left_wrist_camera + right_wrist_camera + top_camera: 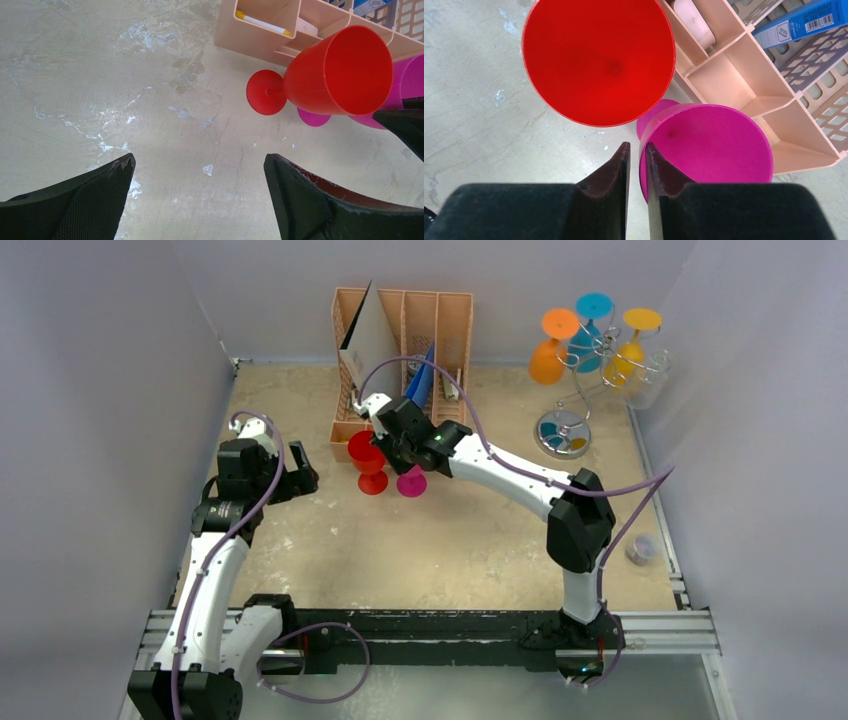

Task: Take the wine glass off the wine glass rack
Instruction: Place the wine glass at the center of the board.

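The right tool (636,150) straddles the near wall of the magenta wine glass (709,145), with one finger inside the bowl and one outside. The fingers stand only narrowly apart, and a sliver of light shows beside the wall, so it cannot be told whether they clamp it. The glass stands upright on the bench (469,125), just beside the red wine glass (599,60) and in front of the peach organiser (744,95). Judged step: set-down and release of a removed glass. The next move calls for a wider opening and a straight vertical lift, so the rim is not dragged against the red glass. The wine glass rack (563,435) stands at the back right of the bench, well apart, with orange (547,358), blue (585,340) and yellow (625,360) glasses hanging on it. The left tool (200,160) hangs over bare bench, fingers wide apart and holding nothing.
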`<state>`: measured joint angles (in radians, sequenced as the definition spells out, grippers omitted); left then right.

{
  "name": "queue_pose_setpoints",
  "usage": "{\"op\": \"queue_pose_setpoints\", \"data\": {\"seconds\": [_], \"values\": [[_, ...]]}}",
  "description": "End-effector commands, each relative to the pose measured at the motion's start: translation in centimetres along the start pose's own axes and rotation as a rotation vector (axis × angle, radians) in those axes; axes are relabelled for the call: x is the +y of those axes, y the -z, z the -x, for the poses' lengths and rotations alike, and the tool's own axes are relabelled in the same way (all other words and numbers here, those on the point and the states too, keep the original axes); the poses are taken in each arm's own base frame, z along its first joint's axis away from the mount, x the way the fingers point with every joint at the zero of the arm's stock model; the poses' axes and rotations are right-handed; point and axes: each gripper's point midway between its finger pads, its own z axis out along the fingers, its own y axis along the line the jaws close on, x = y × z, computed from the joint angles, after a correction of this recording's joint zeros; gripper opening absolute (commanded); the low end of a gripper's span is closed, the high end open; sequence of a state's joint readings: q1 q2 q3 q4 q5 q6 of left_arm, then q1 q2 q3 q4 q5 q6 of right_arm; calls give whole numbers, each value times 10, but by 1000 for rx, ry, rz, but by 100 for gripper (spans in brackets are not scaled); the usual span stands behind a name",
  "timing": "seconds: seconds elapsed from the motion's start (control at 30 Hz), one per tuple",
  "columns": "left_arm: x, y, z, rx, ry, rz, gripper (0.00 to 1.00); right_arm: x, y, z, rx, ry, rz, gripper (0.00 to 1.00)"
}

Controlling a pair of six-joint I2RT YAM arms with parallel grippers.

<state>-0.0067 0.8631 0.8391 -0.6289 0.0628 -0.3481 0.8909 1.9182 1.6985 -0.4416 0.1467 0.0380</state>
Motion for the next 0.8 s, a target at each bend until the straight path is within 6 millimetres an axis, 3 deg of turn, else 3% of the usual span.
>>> {"op": "queue_pose_setpoints", "data": {"seconds": [0.0, 0.3, 0.43, 0.6, 0.77], "values": [[-3, 0, 10, -40, -15, -23, 100, 0, 13, 22, -46, 12, 11, 21], [-4, 0, 9, -40, -15, -25, 100, -3, 26, 31, -51, 21, -2, 26], [-4, 0, 10, -41, -16, -27, 100, -9, 37, 40, -81, 21, -24, 33], [-5, 0, 10, -40, -14, -33, 100, -11, 59, 51, -109, 18, -26, 38], [-5, 0, 9, -40, -16, -32, 100, -8, 93, 63, -173, 13, 14, 45]]}}
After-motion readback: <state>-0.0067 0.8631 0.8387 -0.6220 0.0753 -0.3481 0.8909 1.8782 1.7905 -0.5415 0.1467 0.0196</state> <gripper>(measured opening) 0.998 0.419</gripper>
